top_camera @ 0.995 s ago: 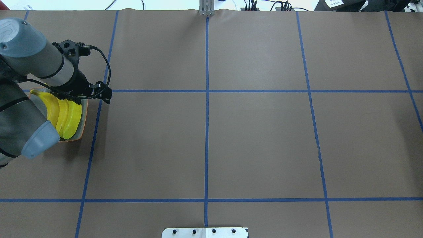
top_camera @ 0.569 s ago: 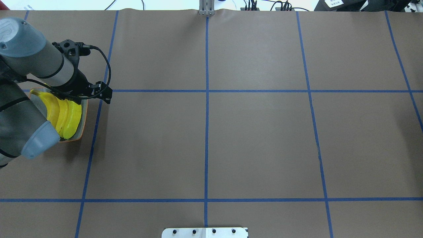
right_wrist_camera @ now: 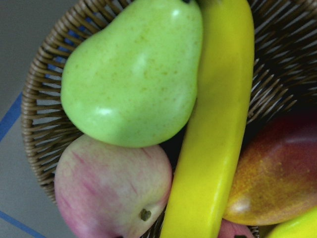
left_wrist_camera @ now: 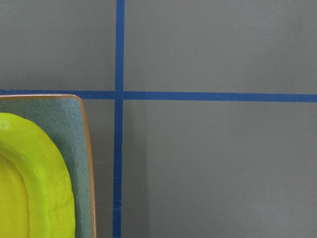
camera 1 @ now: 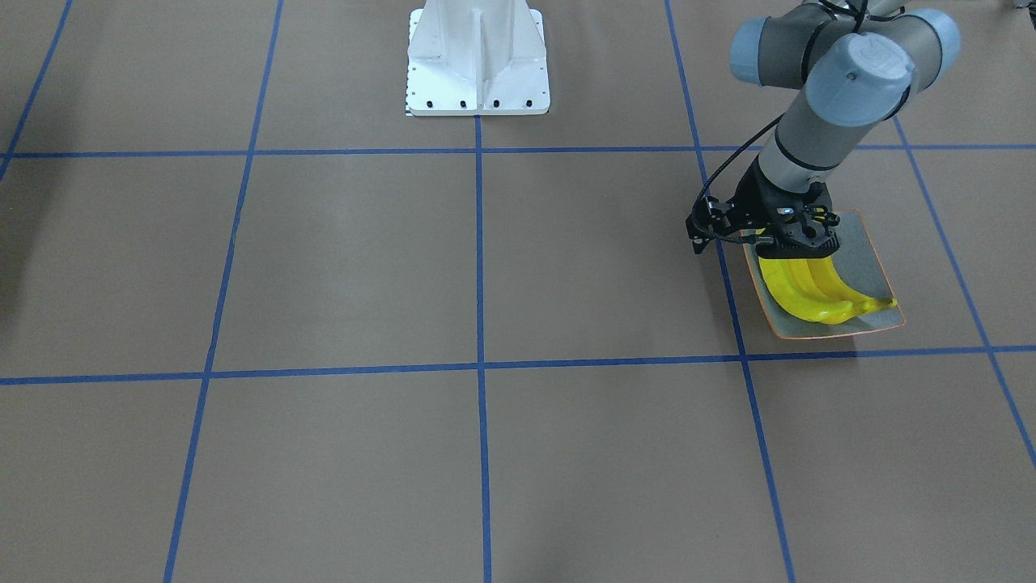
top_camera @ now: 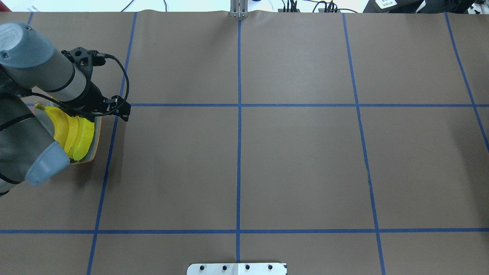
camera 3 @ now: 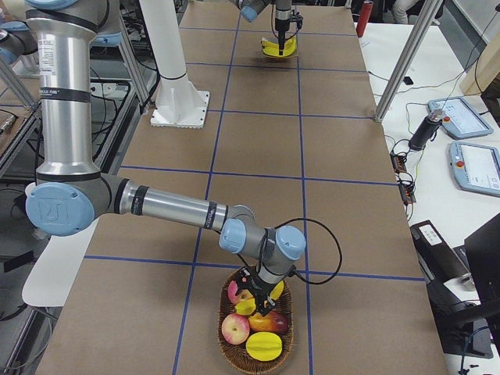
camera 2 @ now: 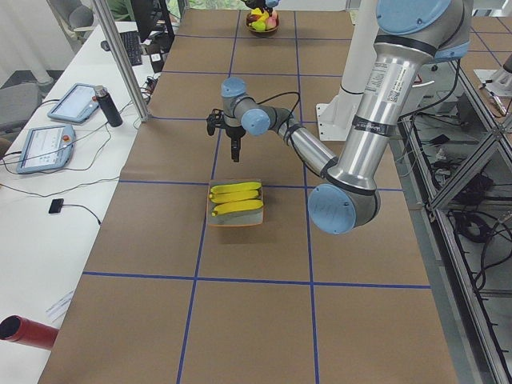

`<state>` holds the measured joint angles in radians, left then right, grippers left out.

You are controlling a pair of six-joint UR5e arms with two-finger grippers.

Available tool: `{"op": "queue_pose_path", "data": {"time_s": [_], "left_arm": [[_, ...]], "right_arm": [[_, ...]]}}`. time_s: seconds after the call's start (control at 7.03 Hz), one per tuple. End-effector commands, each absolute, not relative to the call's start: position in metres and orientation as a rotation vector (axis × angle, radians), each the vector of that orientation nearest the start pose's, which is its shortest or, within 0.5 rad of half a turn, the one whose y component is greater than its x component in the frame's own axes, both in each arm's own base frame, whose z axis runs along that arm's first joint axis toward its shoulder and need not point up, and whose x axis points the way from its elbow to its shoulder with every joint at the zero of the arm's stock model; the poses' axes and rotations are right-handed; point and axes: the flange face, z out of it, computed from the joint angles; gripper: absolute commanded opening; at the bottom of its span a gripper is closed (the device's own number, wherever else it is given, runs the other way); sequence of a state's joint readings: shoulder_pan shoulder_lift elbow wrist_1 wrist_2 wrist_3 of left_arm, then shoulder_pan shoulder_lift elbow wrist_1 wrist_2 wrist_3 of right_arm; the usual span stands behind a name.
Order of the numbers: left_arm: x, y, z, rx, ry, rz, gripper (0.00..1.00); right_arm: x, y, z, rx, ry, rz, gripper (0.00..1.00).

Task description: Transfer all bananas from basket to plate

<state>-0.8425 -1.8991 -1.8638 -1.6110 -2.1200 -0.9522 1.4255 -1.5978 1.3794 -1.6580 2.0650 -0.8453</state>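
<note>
We count three bananas on the plate, one banana in the basket.
The left hand hangs over the plate, the right hand over the basket; whether either is spread, we cannot tell.

Green pear resting against a pink apple, a red-orange mango nearby. Blue tape lines crossing brown table paper.

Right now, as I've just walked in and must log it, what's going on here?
The left gripper hangs over the plate, where three bananas lie. The right gripper is down in the fruit basket, right by one more banana. Whether it grips it cannot be told.
</note>
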Motion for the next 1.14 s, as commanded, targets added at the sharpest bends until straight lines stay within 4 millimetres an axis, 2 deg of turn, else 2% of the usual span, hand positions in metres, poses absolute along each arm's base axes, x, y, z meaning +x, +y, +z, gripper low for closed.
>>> {"op": "queue_pose_path", "data": {"time_s": [0.0, 0.14, 0.43, 0.57, 1.0], "left_arm": [[0.333, -0.488, 0.339, 0.028, 0.838, -0.041, 1.00], [0.335, -0.485, 0.337, 0.023, 0.842, -0.048, 1.00], [0.340, -0.482, 0.337, 0.018, 0.842, -0.040, 1.00], [0.340, -0.482, 0.337, 0.018, 0.842, -0.040, 1.00], [0.344, -0.480, 0.338, 0.020, 0.837, -0.036, 1.00]], "right_arm": [[0.021, -0.445, 0.794, -0.135, -0.579, -0.893, 0.78], [0.021, -0.443, 0.795, -0.139, -0.578, -0.894, 0.76], [0.022, -0.443, 0.796, -0.144, -0.567, -0.895, 0.42], [0.022, -0.446, 0.794, -0.140, -0.564, -0.897, 0.38], [0.022, -0.450, 0.791, -0.139, -0.548, -0.898, 0.38]]}}
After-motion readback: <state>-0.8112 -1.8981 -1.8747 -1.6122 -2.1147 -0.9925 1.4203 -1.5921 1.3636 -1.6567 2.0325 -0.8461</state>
